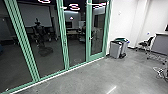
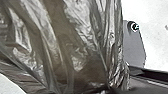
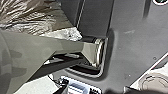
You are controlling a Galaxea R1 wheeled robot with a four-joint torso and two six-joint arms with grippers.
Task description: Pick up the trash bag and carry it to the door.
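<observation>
The trash bag [image 2: 82, 37], thin, shiny and see-through with brownish contents, hangs in crinkled folds close to the camera in the left wrist view. Its folds draw together toward the lower middle there. In the right wrist view, part of the bag [image 3: 32, 15] shows beside the robot's own arm and dark body, with a whitish crumpled end. A glass door [image 1: 97, 32] in a green frame, with a handle, stands ahead in the head view, at the right end of the glass wall.
Grey bins [image 1: 115, 50] stand by the white wall just right of the door. Farther right are a dark chair [image 1: 147, 43], a grey desk [image 1: 160, 43] and white cables [image 1: 159, 72] on the floor. Green-framed glass panels [image 1: 50, 67] run along the left, with a dark upright shape in the glass.
</observation>
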